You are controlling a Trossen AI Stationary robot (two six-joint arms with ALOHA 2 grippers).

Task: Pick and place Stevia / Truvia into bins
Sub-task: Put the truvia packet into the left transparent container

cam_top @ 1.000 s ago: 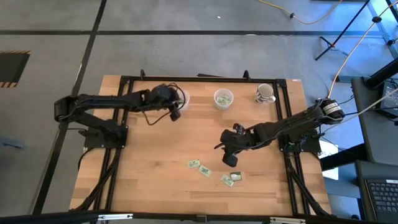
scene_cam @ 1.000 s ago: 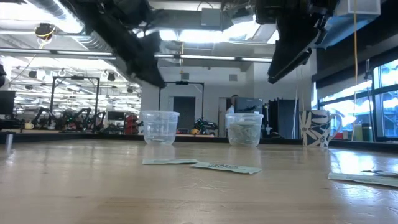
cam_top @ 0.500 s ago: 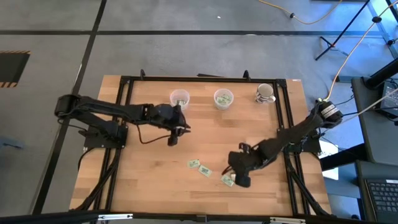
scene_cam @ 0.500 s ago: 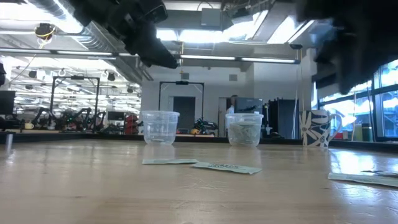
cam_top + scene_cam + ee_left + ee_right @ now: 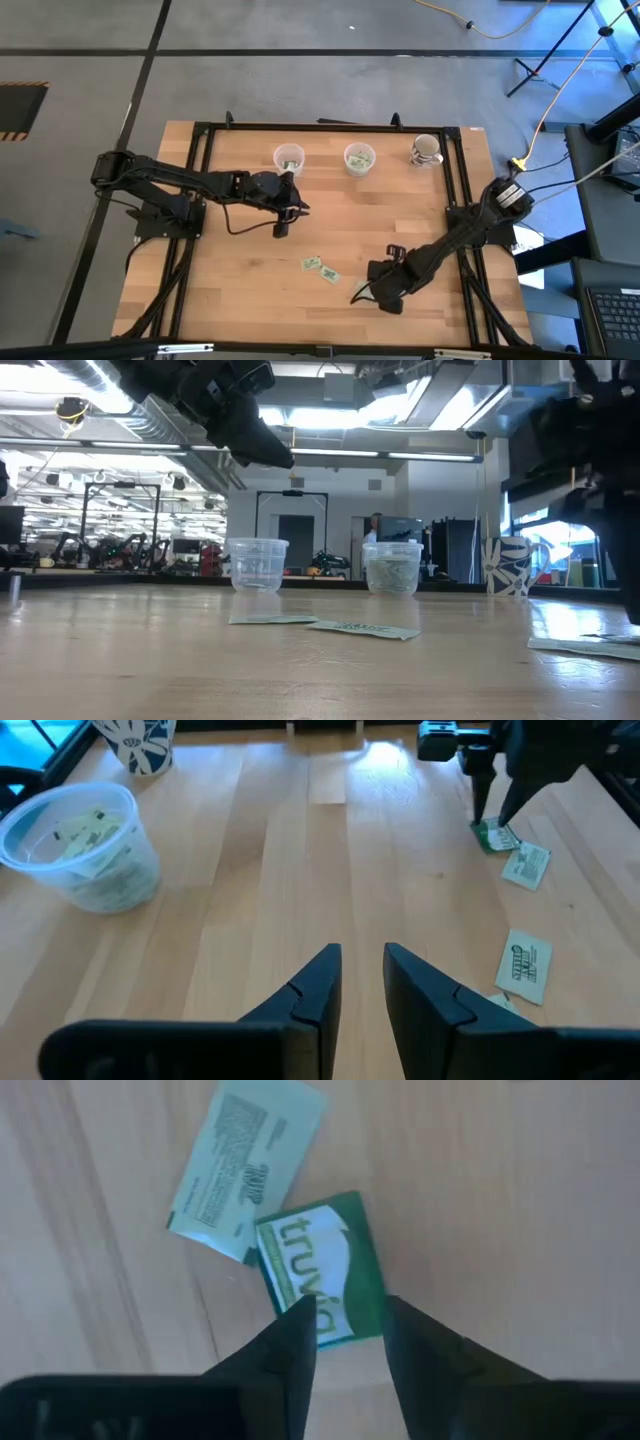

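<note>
We see the right gripper (image 5: pixel 345 1330) low over the tabletop (image 5: pixel 240 290), its fingers (image 5: pixel 290 1345) parted astride the near edge of a green Truvia sachet (image 5: pixel 320 1270), which overlaps a pale sachet (image 5: pixel 240 1165). The left gripper (image 5: pixel 360 980) hovers well apart from that green sachet, fingers slightly open and empty; the nearer bin (image 5: pixel 75 845) holds sachets.

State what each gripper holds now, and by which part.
Nothing is held. The right gripper is open, its fingers straddling the edge of a green packet lying on the table. The left gripper hangs open and empty.
</note>
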